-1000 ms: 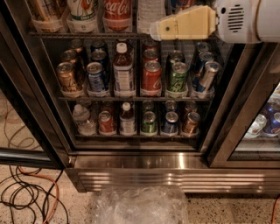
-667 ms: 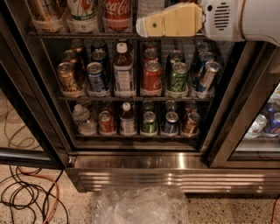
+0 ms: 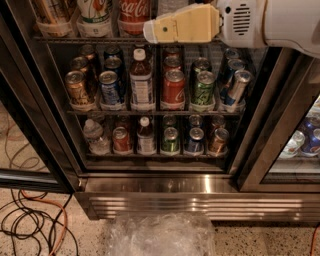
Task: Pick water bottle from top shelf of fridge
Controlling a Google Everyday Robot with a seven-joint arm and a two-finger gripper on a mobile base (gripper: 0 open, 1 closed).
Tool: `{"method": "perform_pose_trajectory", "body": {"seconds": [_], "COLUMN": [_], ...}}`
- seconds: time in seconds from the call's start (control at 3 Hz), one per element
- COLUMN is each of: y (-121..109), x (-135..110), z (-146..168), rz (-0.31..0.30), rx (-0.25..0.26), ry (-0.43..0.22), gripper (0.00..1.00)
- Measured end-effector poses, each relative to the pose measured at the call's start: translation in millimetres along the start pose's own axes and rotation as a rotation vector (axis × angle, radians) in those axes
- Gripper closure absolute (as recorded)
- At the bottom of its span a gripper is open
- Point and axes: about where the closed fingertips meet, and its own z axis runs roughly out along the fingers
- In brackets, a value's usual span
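The fridge [image 3: 200, 205] stands open in front of me. Its top shelf [image 3: 100, 39] holds a row of tall bottles, among them a red Coca-Cola bottle [image 3: 134, 12]. The water bottle [image 3: 171, 5] stands just right of the Coca-Cola; only a sliver of its clear body shows above my gripper. My gripper [image 3: 152, 30], cream-coloured on a white arm [image 3: 280, 22], reaches in from the right at top-shelf height. It lies across the front of the water bottle, with its tip near the Coca-Cola bottle.
The middle rack holds cans and a white-capped labelled bottle [image 3: 141, 82]. The lower rack holds cans, a small clear bottle [image 3: 95, 137] and another white-capped bottle [image 3: 145, 137]. A second door [image 3: 300, 145] stands at right. Cables [image 3: 30, 220] and crumpled plastic [image 3: 160, 235] lie on the floor.
My gripper has moved left along the top shelf and now covers most of the water bottle, its tip nearer the Coca-Cola bottle.
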Motion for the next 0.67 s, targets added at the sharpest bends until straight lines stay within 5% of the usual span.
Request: {"method": "perform_pose_trajectory", "body": {"seconds": [0.67], "y": [12], "x": [-7], "z": [22], "rz": [-0.093], "rx": [0.01], "ry": [-0.027], "gripper": [0.0]}}
